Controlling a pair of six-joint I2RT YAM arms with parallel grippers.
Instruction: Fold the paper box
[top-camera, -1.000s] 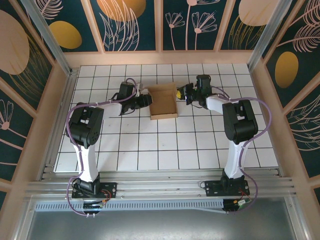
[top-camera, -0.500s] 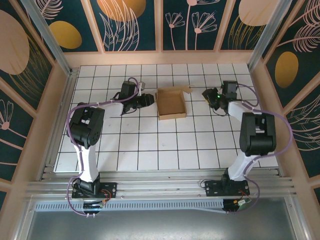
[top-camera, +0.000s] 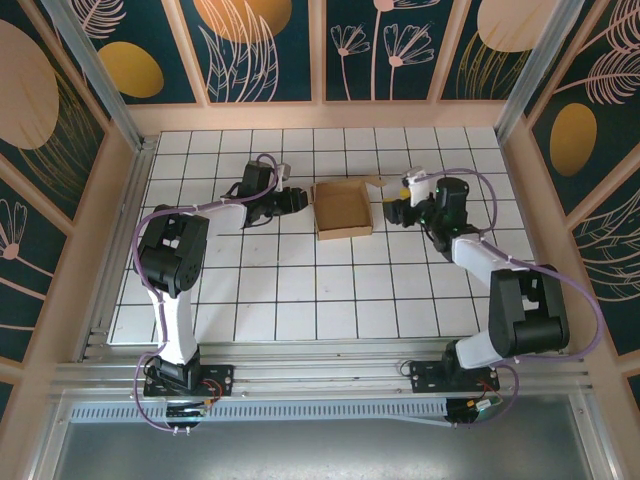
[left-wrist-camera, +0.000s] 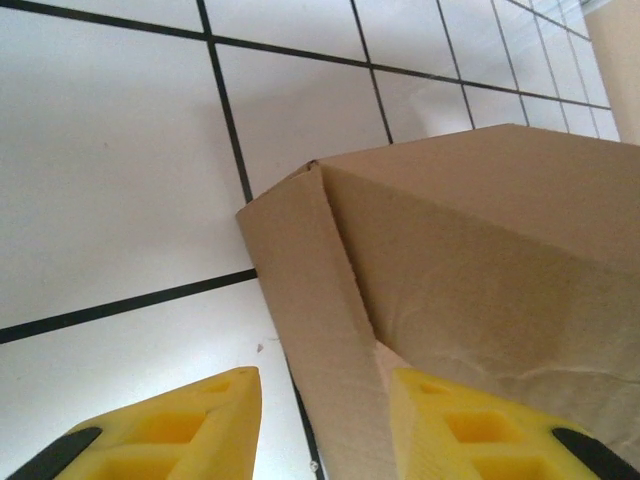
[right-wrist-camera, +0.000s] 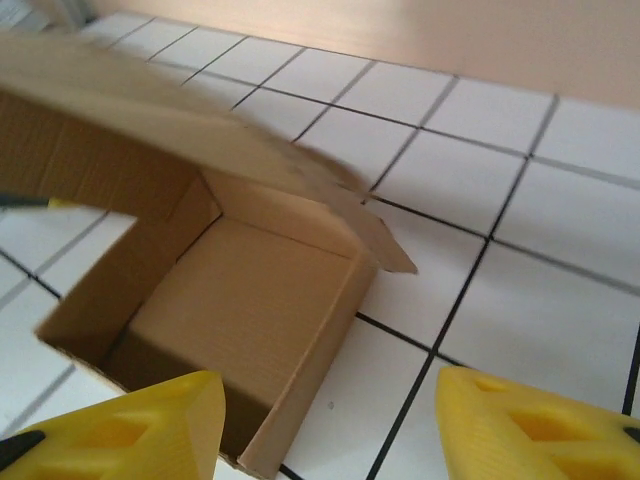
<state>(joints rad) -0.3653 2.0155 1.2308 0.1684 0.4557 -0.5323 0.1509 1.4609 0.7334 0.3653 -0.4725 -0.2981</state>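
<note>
The paper box (top-camera: 343, 208) is a shallow brown cardboard tray, open on top, lying on the white tiles at mid-table. A flap (top-camera: 378, 183) sticks up at its far right corner. My left gripper (top-camera: 297, 200) is at the box's left side. In the left wrist view one box wall (left-wrist-camera: 330, 330) runs between the yellow fingers of the left gripper (left-wrist-camera: 320, 375), with a gap beside the left finger (left-wrist-camera: 190, 425). My right gripper (top-camera: 393, 212) is just right of the box and partly open. In the right wrist view the right gripper (right-wrist-camera: 325, 385) is above and to the right of the box without touching it.
The tiled table (top-camera: 300, 290) stretches several tiles toward the arm bases in front of the box. A raised wooden rim (top-camera: 320, 118) borders the back and sides. Purple cables loop beside each arm.
The right gripper let go of the box's right side, swung out to the right, came back higher and opened partway. The box shifted slightly right. The left arm barely moved.
</note>
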